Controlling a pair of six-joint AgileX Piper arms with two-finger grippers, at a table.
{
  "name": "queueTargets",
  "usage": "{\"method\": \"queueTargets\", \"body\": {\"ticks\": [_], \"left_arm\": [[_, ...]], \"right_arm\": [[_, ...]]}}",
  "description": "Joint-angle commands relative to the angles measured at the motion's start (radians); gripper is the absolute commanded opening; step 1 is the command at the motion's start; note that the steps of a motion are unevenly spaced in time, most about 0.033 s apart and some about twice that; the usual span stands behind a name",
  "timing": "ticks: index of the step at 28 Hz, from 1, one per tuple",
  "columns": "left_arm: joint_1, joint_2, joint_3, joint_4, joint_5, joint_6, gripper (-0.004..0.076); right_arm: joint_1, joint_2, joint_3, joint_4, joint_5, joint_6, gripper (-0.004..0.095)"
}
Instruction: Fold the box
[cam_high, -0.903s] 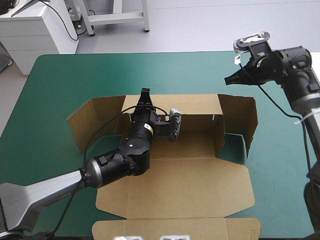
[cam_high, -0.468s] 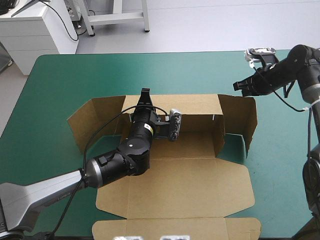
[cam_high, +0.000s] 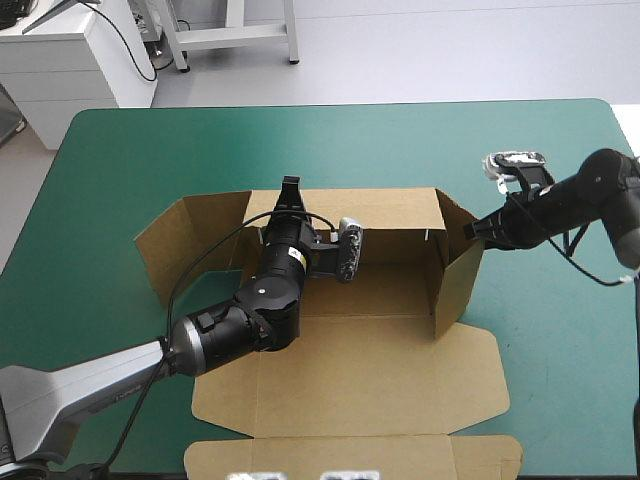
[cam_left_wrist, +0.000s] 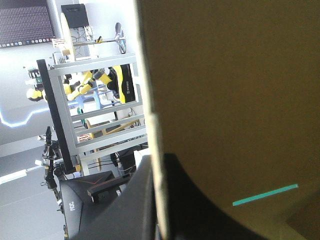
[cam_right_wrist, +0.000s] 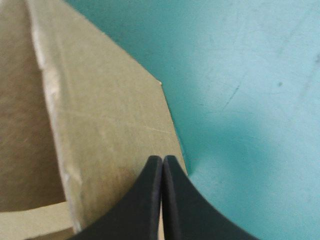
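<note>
1. The brown cardboard box (cam_high: 370, 370) sits mid-frame in the high view on the teal-green table (cam_high: 130, 160). It's half built: back wall (cam_high: 390, 212) up, lid panel (cam_high: 350, 455) lying flat at the bottom edge of the frame.
2. Your left gripper (cam_high: 290, 190), upper middle of the frame, has its black fingers clenched on the top edge of that back wall. The left wrist view shows the board running between them.
3. Your right gripper (cam_high: 472, 230), right of centre, has its fingers pressed together into one point, holding nothing. The tip is against the outside of the right side flap (cam_high: 455, 270), which stands swung in toward the tray.
4. So I'd say you're on the side-wall step, right side in hand. The left side flap (cam_high: 185, 245), mid-left, splays outward.
5. Next move, my guess: push the right flap square to the back wall without letting the left pinch slip, then go do the left flap.
</note>
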Motion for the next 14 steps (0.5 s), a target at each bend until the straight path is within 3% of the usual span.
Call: {"method": "queueTargets", "body": {"ticks": [1,8,14], "left_arm": [[-0.007,-0.030,-0.012,-0.021,0.000,-0.001,-0.0008],[-0.007,-0.030,-0.012,-0.021,0.000,-0.001,-0.0008],[-0.007,-0.030,-0.012,-0.021,0.000,-0.001,-0.0008]], "right_arm": [[-0.004,-0.128,0.111,0.141,-0.129,-0.110,-0.0021],[-0.004,-0.303,0.471,0.352,-0.453,-0.420,-0.0021],[-0.004,-0.362,0.543,0.482,-0.496,-0.722,-0.0015]]}}
